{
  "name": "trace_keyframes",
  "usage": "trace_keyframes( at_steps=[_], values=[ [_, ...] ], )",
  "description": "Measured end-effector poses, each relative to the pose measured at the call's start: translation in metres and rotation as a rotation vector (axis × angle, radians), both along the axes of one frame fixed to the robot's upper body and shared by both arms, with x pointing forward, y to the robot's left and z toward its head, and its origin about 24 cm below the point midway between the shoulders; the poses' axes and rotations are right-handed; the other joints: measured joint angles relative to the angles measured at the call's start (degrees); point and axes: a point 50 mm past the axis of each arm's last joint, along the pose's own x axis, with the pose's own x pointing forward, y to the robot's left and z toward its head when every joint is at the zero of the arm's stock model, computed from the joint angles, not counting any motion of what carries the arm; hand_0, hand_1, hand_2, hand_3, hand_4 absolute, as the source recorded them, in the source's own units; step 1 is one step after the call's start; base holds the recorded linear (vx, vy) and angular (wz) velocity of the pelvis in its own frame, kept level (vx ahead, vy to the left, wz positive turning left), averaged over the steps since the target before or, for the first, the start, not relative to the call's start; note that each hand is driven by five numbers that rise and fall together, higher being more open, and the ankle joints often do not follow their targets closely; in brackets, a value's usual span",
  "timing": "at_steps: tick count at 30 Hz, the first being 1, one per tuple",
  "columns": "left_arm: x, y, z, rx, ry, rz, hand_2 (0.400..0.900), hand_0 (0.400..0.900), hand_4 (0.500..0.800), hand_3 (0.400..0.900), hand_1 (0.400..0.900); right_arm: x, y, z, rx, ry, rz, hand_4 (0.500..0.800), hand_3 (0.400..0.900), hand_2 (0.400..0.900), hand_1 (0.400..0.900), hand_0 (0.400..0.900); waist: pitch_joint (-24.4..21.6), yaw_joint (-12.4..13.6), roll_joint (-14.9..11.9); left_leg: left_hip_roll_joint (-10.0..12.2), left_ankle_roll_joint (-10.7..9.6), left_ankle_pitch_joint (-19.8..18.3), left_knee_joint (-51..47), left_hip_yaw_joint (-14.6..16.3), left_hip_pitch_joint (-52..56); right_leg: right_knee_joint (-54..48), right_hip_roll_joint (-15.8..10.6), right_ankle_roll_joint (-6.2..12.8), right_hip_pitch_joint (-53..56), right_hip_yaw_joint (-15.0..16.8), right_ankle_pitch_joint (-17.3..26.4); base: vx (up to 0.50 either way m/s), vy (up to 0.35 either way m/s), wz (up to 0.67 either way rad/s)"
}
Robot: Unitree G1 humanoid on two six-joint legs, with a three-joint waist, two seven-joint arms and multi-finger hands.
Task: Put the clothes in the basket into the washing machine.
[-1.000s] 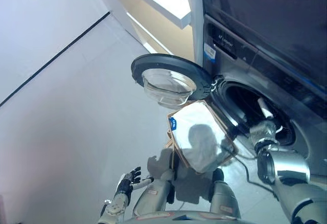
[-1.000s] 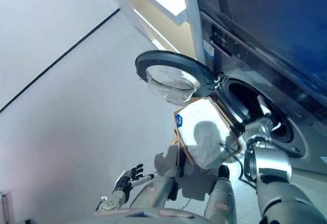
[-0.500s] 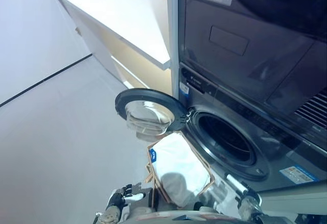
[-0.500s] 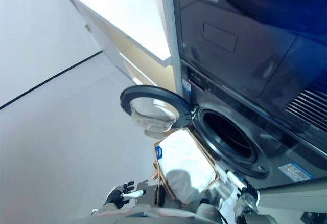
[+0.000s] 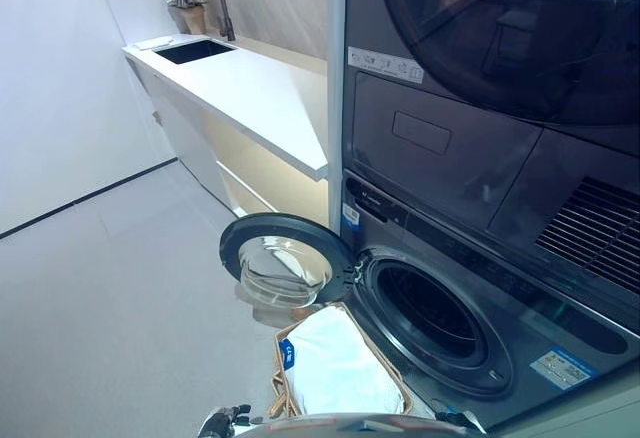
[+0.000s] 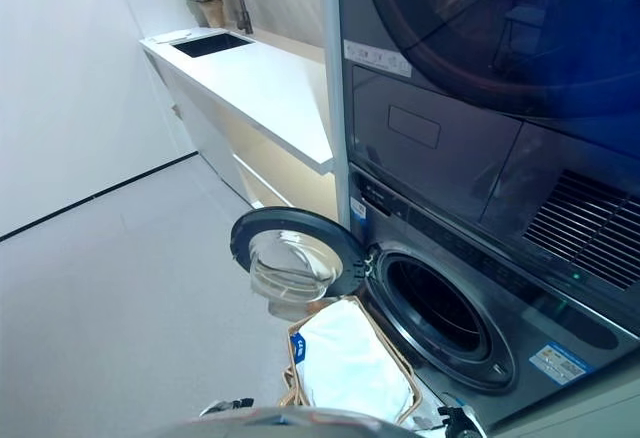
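Down at the very bottom edge, only a sliver of the robot's left hand (image 5: 222,420) peeps into sight, a few dark fingers (image 6: 232,405) with pale tips poking up, and I can't tell from here whether they are spread or curled. They hold nothing that I can see. The right hand (image 6: 460,422) is barely a dark scrap at the lower edge on the other side of the basket; its fingers are not readable either.

Between the two hands sits the woven tan basket with its brown rim (image 5: 389,376), standing on the floor right beneath the washer's mouth. Inside it lies the load: white clothes, a soft crumpled heap of fabric (image 5: 335,370), with a small blue patch (image 5: 287,354) at the corner nearest the door. They fill the basket nearly to the rim.

Just above the basket, the dark grey front-loading washing machine (image 5: 470,288) has its drum opening (image 5: 430,310) gaping and dark, and I see no clothes in it from this angle. Its round glass-centred door (image 5: 283,261) swings wide, hanging off to the left of the opening and partly over the basket's far corner.

My read: that cloth is light, limp and will sag and trail, so a pinch at an edge would drag. Better to sink fingers into the middle of the heap, bunch a good handful, and lift clear of the rim before swinging toward the drum.
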Motion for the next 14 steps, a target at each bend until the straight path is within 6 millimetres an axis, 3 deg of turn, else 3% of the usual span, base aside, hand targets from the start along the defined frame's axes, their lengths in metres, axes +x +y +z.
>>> trace_keyframes(
  at_steps=[14],
  values=[
    [-0.0011, 0.0053, 0.0007, 0.004, 0.012, -0.037, 0.900, 0.900, 0.800, 0.900, 0.900, -0.0089, 0.0013, -0.0012, 0.032, 0.028, 0.001, 0.800, 0.900, 0.900, 0.900, 0.900, -0.3, -0.1, -1.3, 0.0, -0.2, -0.5, -0.1, 0.0, 1.7, -3.2, 0.3, 0.40, 3.2, -0.1, 0.8, -0.02, -0.010, 0.02]
  ],
)
